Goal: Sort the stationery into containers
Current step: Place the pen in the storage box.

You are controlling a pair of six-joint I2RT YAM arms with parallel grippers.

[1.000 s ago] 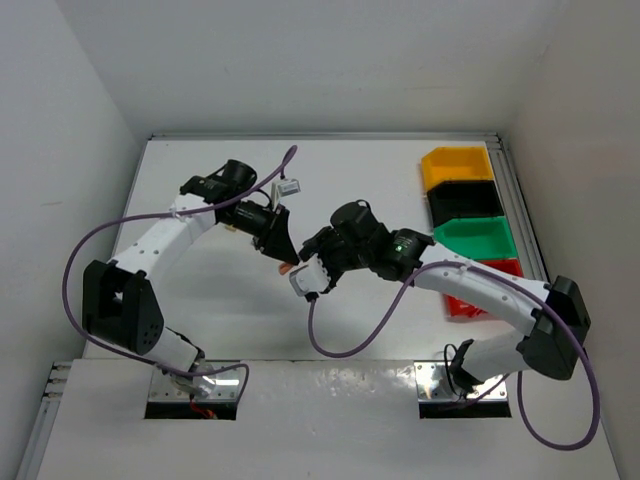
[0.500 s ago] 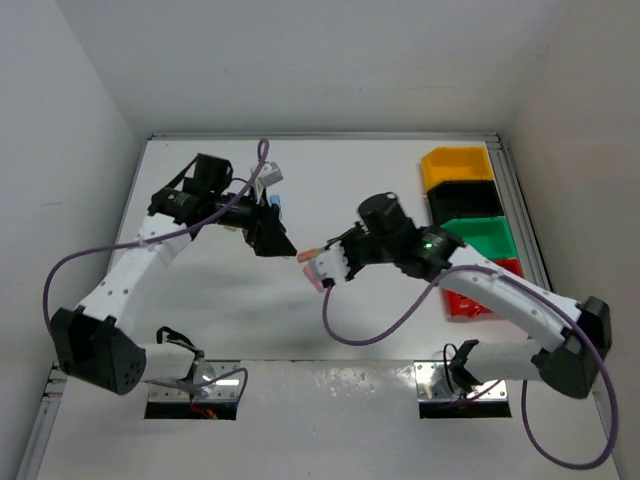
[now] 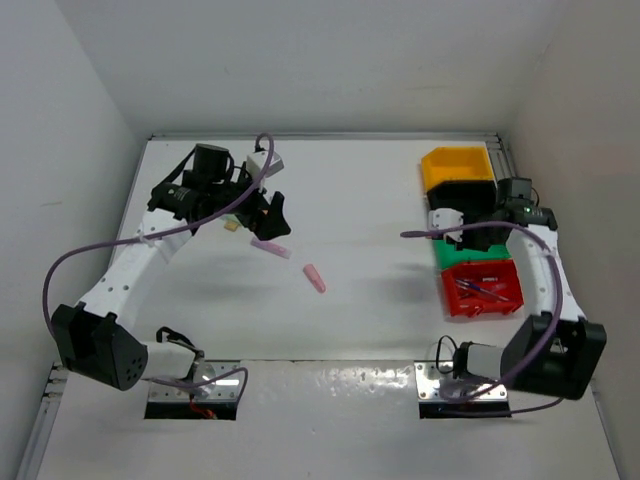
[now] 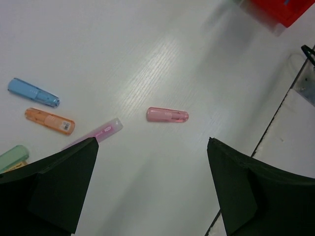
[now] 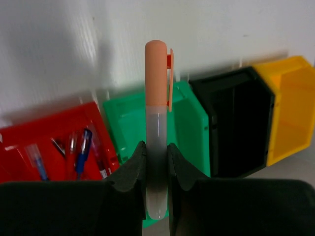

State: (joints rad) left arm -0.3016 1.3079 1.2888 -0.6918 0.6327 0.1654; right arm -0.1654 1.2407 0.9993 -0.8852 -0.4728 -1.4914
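Beyond the fingertips of the right gripper (image 5: 156, 162) we see the four containers in a row. The green bin (image 5: 192, 128) lies straight ahead. The red bin (image 5: 49, 122) is off to one side with thin pens (image 5: 81, 152) in it, and the black bin (image 5: 231, 123) and yellow bin (image 5: 290, 108) are off to the other.

The right fingers are clamped narrow on the clear barrel of an orange-capped pen (image 5: 157, 78). Its long axis runs straight out along the fingers. The cap end points away from the wrist and reaches well past the tips, in line with the green bin.

We judge it light, stiff and smooth, so it may pivot in a pinch this low. A hold nearer mid-barrel would be steadier.

The left gripper (image 4: 150, 142) is spread wide and holds nothing. A pink marker (image 4: 167, 115) lies flat just ahead of the gap, its length running almost from one finger toward the other.

We reckon the wrist must turn a quarter so the pads meet its sides at mid-length.

Ahead of one finger lie a lilac marker (image 4: 98, 133), an orange marker (image 4: 49, 121), a blue marker (image 4: 33, 92) and a green marker (image 4: 12, 156). All lie flat, and all look light and hard.
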